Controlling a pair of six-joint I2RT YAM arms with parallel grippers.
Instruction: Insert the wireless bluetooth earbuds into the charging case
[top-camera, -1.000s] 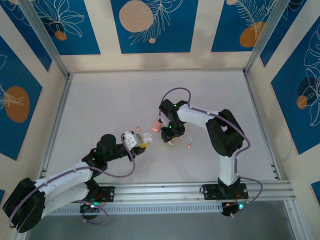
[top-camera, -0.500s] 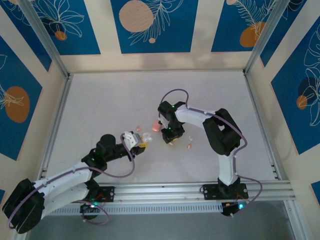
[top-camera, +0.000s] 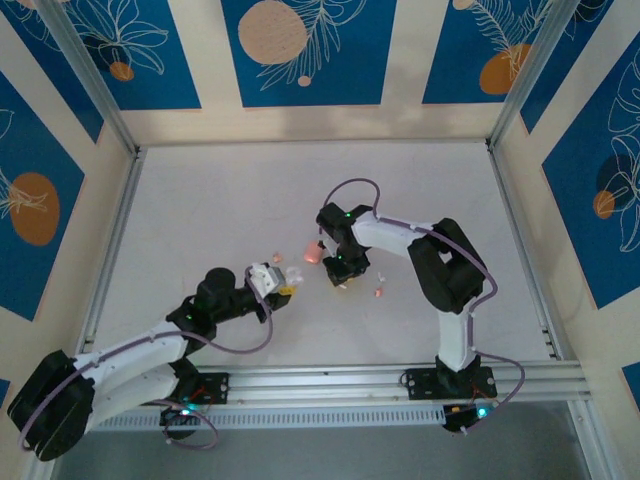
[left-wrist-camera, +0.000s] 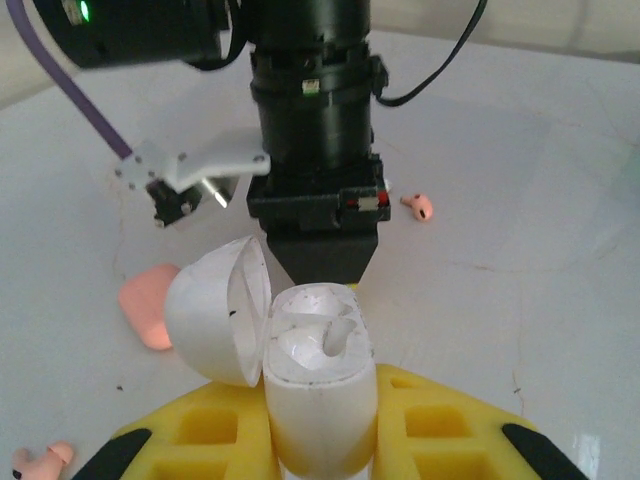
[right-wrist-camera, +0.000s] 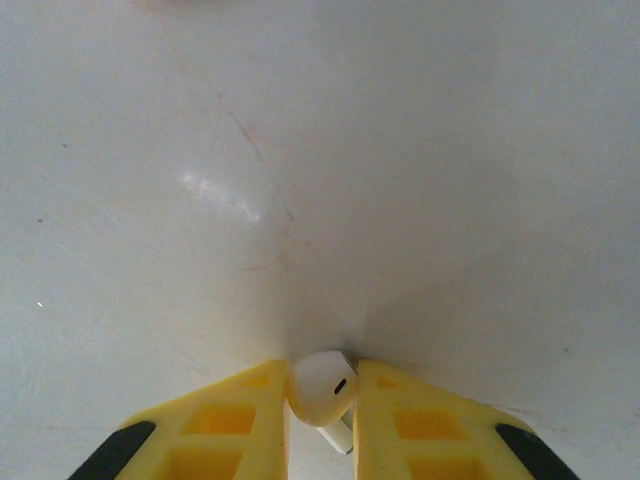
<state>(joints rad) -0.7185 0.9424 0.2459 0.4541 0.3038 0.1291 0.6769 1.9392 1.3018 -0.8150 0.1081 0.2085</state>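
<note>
From above, my left pincer (top-camera: 278, 285) and right pincer (top-camera: 341, 279) flank the pink charging case (top-camera: 312, 255), with pink earbuds (top-camera: 277, 256) either side of it. Left wrist: I'm clamped on an open white case (left-wrist-camera: 318, 365) right of it. Right wrist: I'm closed on a white earbud (right-wrist-camera: 322, 388).

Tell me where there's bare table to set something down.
Bare: the far table up to the back wall, and the left side by the rail. Crowded: the middle, around the pink case, pink earbuds and both jaws.
</note>
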